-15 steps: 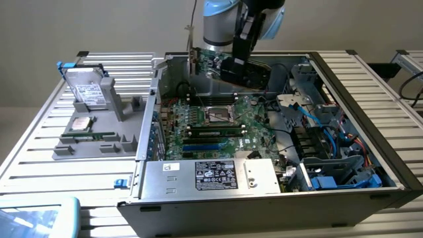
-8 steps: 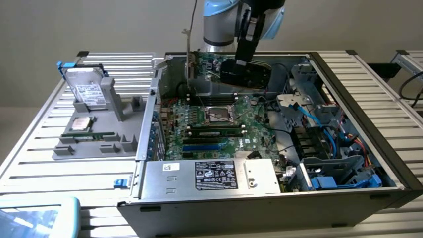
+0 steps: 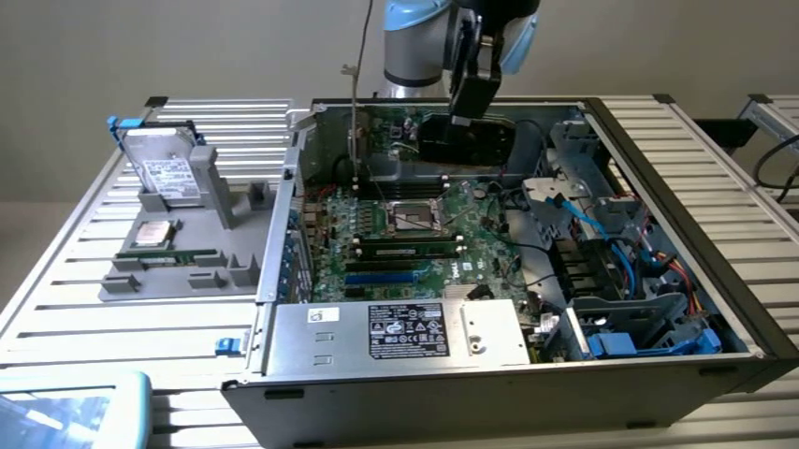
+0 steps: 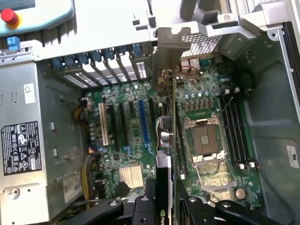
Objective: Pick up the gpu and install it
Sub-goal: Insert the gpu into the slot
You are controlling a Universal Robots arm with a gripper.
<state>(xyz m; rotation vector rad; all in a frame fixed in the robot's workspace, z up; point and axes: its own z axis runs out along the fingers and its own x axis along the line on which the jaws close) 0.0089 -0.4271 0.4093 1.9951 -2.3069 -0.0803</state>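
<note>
Green board edge and a black cooler sit between my fingers (image 4: pixel 151 190), which are clamped on the gpu (image 4: pixel 174 117) from both flat faces. I grip it this way, I judge, so that its connector edge points down at the motherboard (image 4: pixel 136 140) and can meet a slot straight on.

In the exterior view my gripper (image 3: pixel 465 112) hangs over the far part of the open computer case (image 3: pixel 699 187), and the gpu (image 3: pixel 469 140) hangs below it. The card looks clear of the board and is not seated.

In the wrist view the card runs as a thin line between the blue expansion slot (image 4: pixel 143 122) and the CPU socket (image 4: pixel 205 140). Its metal bracket (image 4: pixel 168 51) is turned toward the case wall where the slot covers (image 4: pixel 101 70) stand. That is the side the bracket has to face if the card is to fit.

The power supply (image 3: pixel 399 332) lies at the near end of the case, well apart from me. Outside the case, on the exterior view's left, a grey tray (image 3: pixel 125 281) holds a hard drive (image 3: pixel 163 173) and a memory stick (image 3: pixel 175 254).
</note>
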